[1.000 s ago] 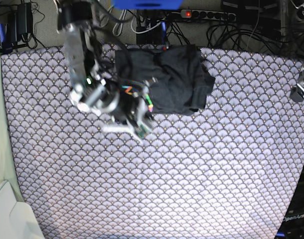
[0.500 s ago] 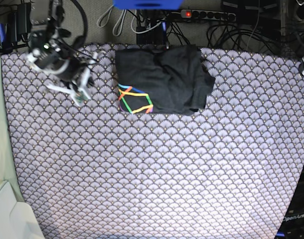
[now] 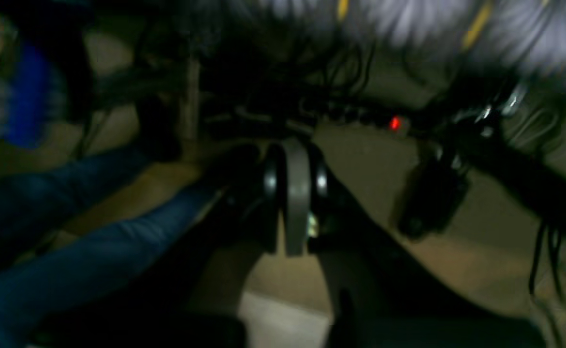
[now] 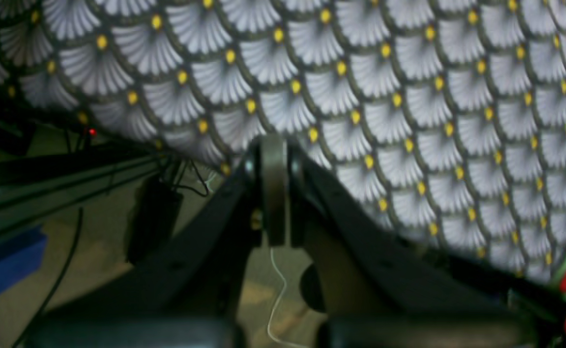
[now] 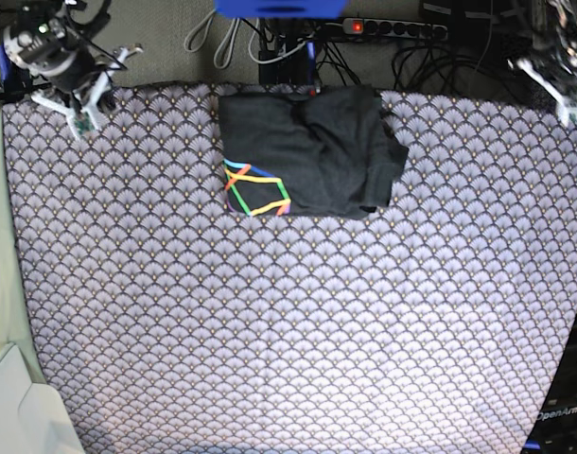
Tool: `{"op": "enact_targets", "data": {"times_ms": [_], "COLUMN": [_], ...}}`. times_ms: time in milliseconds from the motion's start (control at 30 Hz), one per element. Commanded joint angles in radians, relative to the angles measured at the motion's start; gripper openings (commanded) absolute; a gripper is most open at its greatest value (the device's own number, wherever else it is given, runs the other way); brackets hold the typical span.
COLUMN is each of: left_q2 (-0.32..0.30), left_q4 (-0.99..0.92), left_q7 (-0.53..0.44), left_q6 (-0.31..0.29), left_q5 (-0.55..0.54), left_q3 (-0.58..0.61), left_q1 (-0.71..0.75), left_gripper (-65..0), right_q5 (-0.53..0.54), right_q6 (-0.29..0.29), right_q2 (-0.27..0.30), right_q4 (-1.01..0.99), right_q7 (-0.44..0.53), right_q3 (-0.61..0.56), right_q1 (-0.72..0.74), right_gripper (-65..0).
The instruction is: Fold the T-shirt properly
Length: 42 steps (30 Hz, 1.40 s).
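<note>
The dark charcoal T-shirt (image 5: 312, 151) lies folded in a rough rectangle at the back middle of the table, with its rainbow line print (image 5: 255, 189) at the front left corner. My right gripper (image 5: 83, 115) is at the back left corner, far from the shirt; the right wrist view shows it (image 4: 273, 193) shut and empty over the cloth's edge. My left gripper (image 5: 561, 95) is at the back right corner; the blurred left wrist view shows it (image 3: 295, 208) shut and empty, looking over the floor.
A purple-white scallop-patterned cloth (image 5: 317, 331) covers the table. Behind it lie a power strip (image 5: 393, 28) and cables. A white item (image 5: 14, 407) sits at the front left, a dark box (image 5: 565, 407) at the front right.
My right arm has drawn back from the shirt's print corner to the back left corner. My left arm has moved back along the right edge. The shirt stays folded, print uncovered.
</note>
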Motion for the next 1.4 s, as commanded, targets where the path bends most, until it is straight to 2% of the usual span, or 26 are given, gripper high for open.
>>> {"op": "enact_targets", "data": {"times_ms": [0, 67, 167, 433, 567, 667, 833, 900, 1033, 1100, 1200, 1367], "left_q2": [-0.017, -0.017, -0.017, -0.017, -0.017, -0.014, 0.009, 0.010, 0.050, 0.073, 0.113, 0.170], "left_q4": [-0.017, -0.081, -0.199, -0.499, -0.723, -0.894, -1.060, -1.095, -1.187, -1.241, -1.299, -1.315], "left_q7": [-0.044, -0.095, -0.161, -0.408, -0.547, -0.685, -0.879, -0.905, -0.902, -0.902, -0.902, -0.909], "left_q6": [-0.002, -0.001, -0.001, 0.001, 0.001, 0.005, 0.173, 0.212, 0.269, 0.304, 0.387, 0.521], "left_q5": [-0.002, -0.002, 0.001, 0.002, 0.002, 0.002, 0.002, 0.001, 0.001, 0.001, 0.002, 0.096], "left_q3": [0.018, 0.061, 0.125, 0.280, 0.441, 0.518, 0.622, 0.667, 0.708, 0.710, 0.713, 0.705], "left_q1": [0.010, 0.015, 0.012, -0.007, -0.070, -0.126, -0.191, -0.217, -0.283, -0.314, -0.352, -0.360], "left_gripper": [-64.6, -64.6, -64.6, -64.6, -64.6, -64.6, -64.6, -64.6, -64.6, -64.6, -64.6, -64.7], "right_q5": [0.006, 0.006, 0.006, 0.006, -0.003, -0.064, -0.127, -0.127, -0.127, -0.127, -0.127, -0.127], "right_q6": [0.006, 0.008, 0.008, 0.008, 0.008, 0.002, -0.004, -0.049, -0.210, -0.273, -0.383, -0.647], "right_q2": [0.009, 0.012, 0.017, 0.063, 0.074, 0.078, 0.068, 0.068, 0.068, 0.054, 0.026, -0.026], "right_q4": [0.002, -0.046, -0.205, -0.649, -0.884, -1.081, -1.395, -1.513, -1.692, -1.735, -1.777, -1.792], "right_q7": [0.020, 0.032, 0.100, 0.410, 0.537, 0.632, 0.853, 0.919, 1.007, 1.031, 1.030, 1.036], "right_q3": [0.020, 0.035, 0.041, 0.032, 0.028, -0.031, -0.066, -0.101, -0.221, -0.276, -0.322, -0.362], "right_q1": [-0.017, -0.027, -0.032, -0.049, 0.022, 0.098, 0.200, 0.247, 0.339, 0.365, 0.404, 0.433], "right_gripper": [-65.0, -65.0, -65.0, -65.0, -65.0, -65.0, -65.0, -65.0, -65.0, -65.0, -65.0, -65.0]}}
